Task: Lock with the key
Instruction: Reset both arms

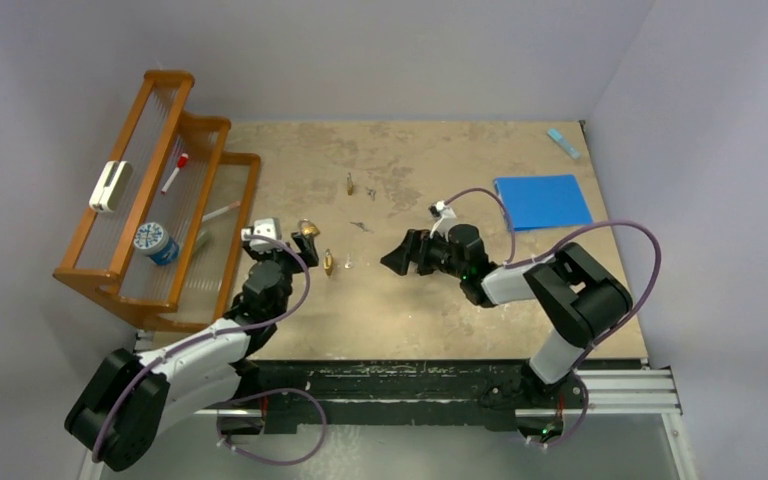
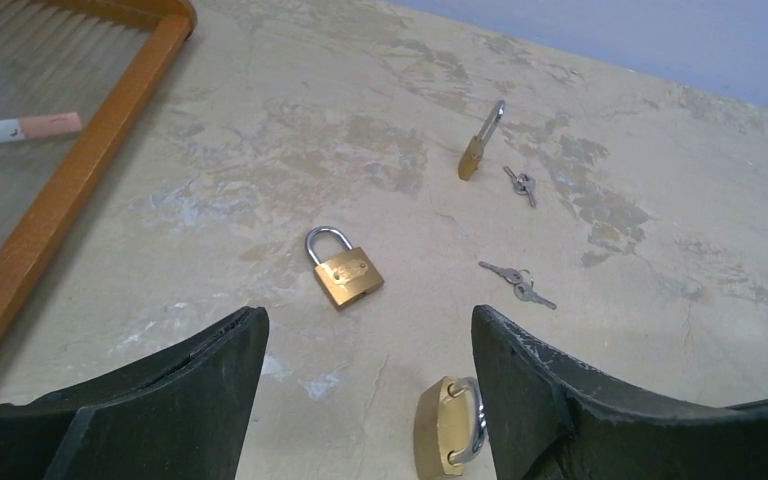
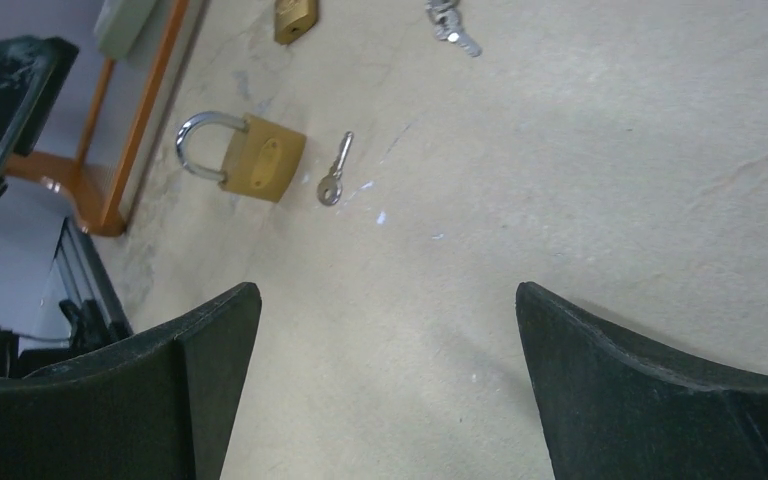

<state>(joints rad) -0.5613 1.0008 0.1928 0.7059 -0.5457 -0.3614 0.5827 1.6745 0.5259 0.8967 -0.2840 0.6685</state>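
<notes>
Three brass padlocks are on the table. One (image 1: 330, 262) stands on edge with a single key (image 1: 348, 262) beside it; both show in the right wrist view, padlock (image 3: 245, 160) and key (image 3: 333, 175). This padlock sits close to my left gripper's right finger (image 2: 447, 425). A second padlock (image 1: 308, 230) lies flat ahead (image 2: 345, 272). A third (image 1: 350, 183) stands farther back (image 2: 477, 150). Two key bunches (image 2: 520, 183) (image 2: 516, 280) lie nearby. My left gripper (image 1: 278, 240) (image 2: 365, 320) is open and empty. My right gripper (image 1: 397, 262) (image 3: 385, 290) is open and empty, right of the key.
A wooden rack (image 1: 120, 215) stands at the left, holding a white eraser (image 1: 110, 186), a marker (image 1: 174, 172) and a blue-white roll (image 1: 154, 241). A blue notebook (image 1: 543, 200) and a small light-blue item (image 1: 563, 142) lie at the back right.
</notes>
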